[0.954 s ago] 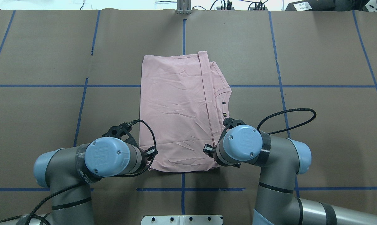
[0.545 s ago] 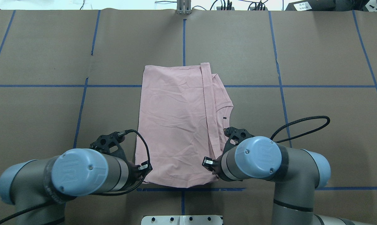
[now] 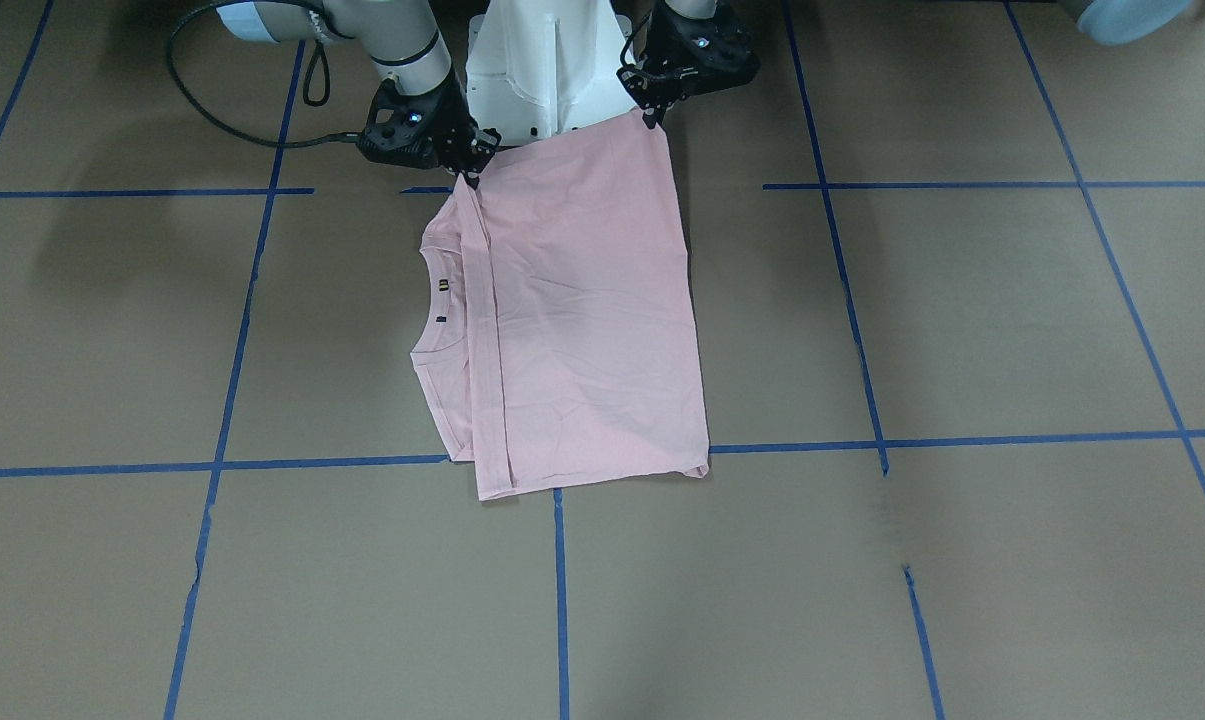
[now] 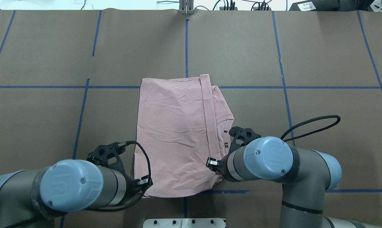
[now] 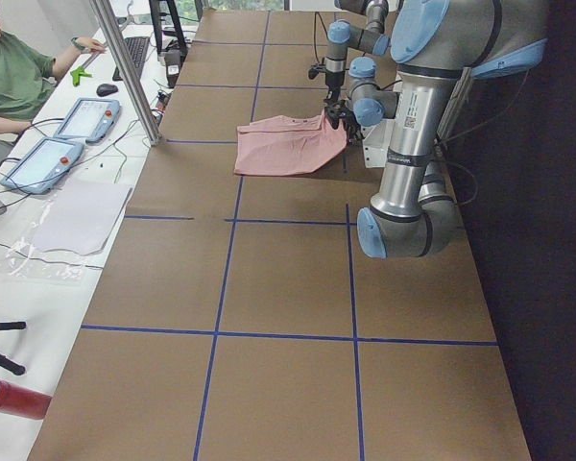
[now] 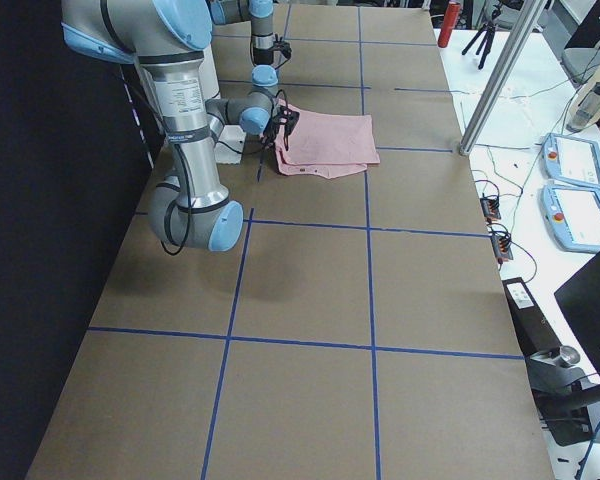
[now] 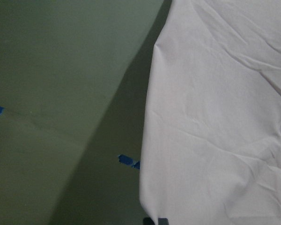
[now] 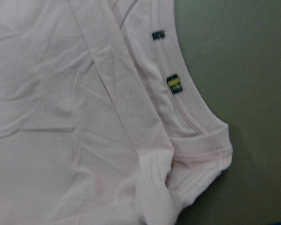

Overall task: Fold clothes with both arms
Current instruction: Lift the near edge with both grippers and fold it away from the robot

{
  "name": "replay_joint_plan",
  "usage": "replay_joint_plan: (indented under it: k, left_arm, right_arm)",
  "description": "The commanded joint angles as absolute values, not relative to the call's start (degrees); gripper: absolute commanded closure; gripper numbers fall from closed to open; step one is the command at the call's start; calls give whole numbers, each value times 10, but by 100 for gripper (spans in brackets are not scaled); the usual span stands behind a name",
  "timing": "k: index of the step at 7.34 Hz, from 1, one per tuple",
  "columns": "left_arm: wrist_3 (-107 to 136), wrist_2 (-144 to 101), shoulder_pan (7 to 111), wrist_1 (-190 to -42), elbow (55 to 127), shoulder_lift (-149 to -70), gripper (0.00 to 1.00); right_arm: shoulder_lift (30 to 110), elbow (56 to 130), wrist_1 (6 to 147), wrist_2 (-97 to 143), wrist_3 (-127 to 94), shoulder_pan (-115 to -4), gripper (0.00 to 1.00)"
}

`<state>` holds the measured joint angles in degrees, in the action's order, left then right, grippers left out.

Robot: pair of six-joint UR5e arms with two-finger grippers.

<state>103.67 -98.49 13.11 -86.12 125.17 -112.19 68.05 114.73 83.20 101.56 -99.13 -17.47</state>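
Overhead exterior: pinching one pink T-shirt (image 4: pixel 175 133) by two corners, one clenched in left gripper (image 3: pixel 650 118), one in right gripper (image 3: pixel 470 178), rest lying ahead of both.

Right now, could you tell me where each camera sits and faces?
Front-facing: across the table, facing the robot; left gripper at right, right gripper at left.
Overhead: behind the robot, looking forward and down; left arm at left, right arm at right.
Exterior left: table's left end; left arm near.
Exterior right: table's right end; right arm near.
Left wrist: down on the T-shirt's edge.
Right wrist: down on its collar.
Front-facing and overhead both show the whole T-shirt, mirrored.
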Motion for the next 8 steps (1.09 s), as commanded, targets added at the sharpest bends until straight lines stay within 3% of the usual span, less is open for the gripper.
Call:
replay_joint_plan:
  k: [1,3,6,7,8]
  left_arm:
    - [1003,-988,219,-916,1196,-1141,100]
    - [990,-994,251,-1008,1125,-1141,100]
    - [1022,-990,268,-1037,1103,-1143,100]
    - [1019,-989,320,-1055,1039,-1183,100]
    - [997,-990,362,-1130,943,-1212,100]
  right_arm:
    - [641,1101,831,1015,-972,-234,100]
    - [600,1037,822,1013,-970,-257,100]
    - [595,1005,763,1017,-970,-303,100]
    - [557,947,762,1017,-962,-323,100]
    - [484,840,751,1018,-963,-349,100]
